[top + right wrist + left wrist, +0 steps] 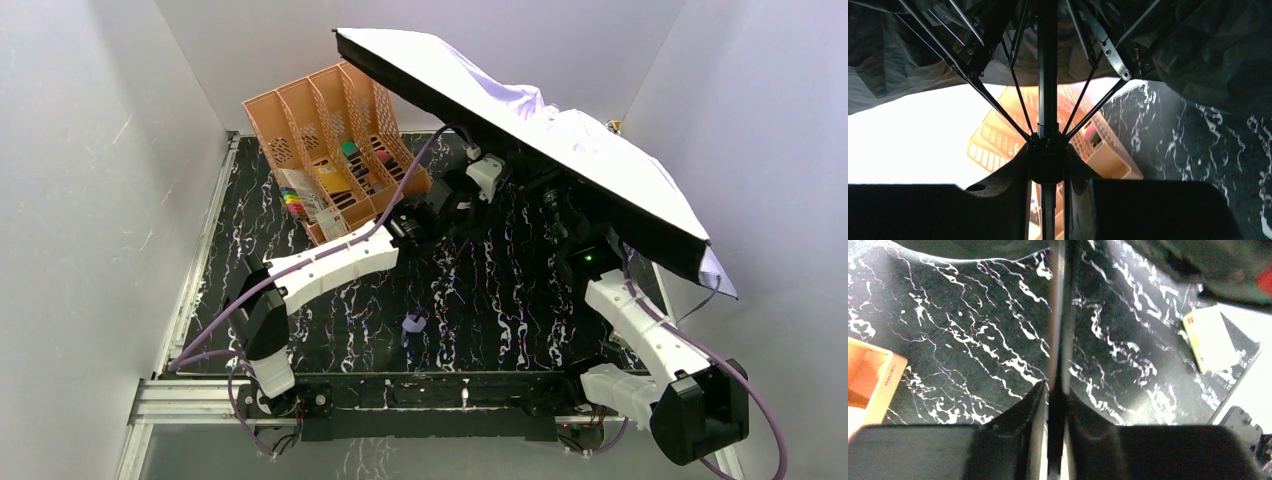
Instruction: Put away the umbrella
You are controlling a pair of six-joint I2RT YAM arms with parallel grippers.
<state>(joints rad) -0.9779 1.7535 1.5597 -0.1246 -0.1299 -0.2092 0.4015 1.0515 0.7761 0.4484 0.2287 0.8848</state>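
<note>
- the pale lavender fabric compact umbrella (pixel 560 130) is standing open and tilted, its canopy spreading above and beyond the right tool (pixel 1048 150) and shading that side of the black marble-patterned table (pixel 480 300).
- the right tool is pressing its fingers against both sides of the dark runner hub (pixel 1048 162), just where the ribs are fanning out ahead of it. it is probably gripping there so the runner can be slid along to fold the canopy.
- the left tool (pixel 1054 390) is holding its fingers slightly open around the thin dark shaft (pixel 1056 330), which is running straight out ahead between its fingers. this is likely for bracing the shaft while the other tool works.
- the peach plastic lattice file organiser (pixel 330 130) is sitting near the left tool, on its left. its slots are holding flat items in yellow, green, pink and dark tones, too small to name.
- a small pale lavender fabric piece (pixel 412 325) is lying on the table behind both tools, near the arm bases. whether it is a strap or a sleeve i cannot tell.
- folding is looking like the step in hand, and stowing is not yet begun.
</note>
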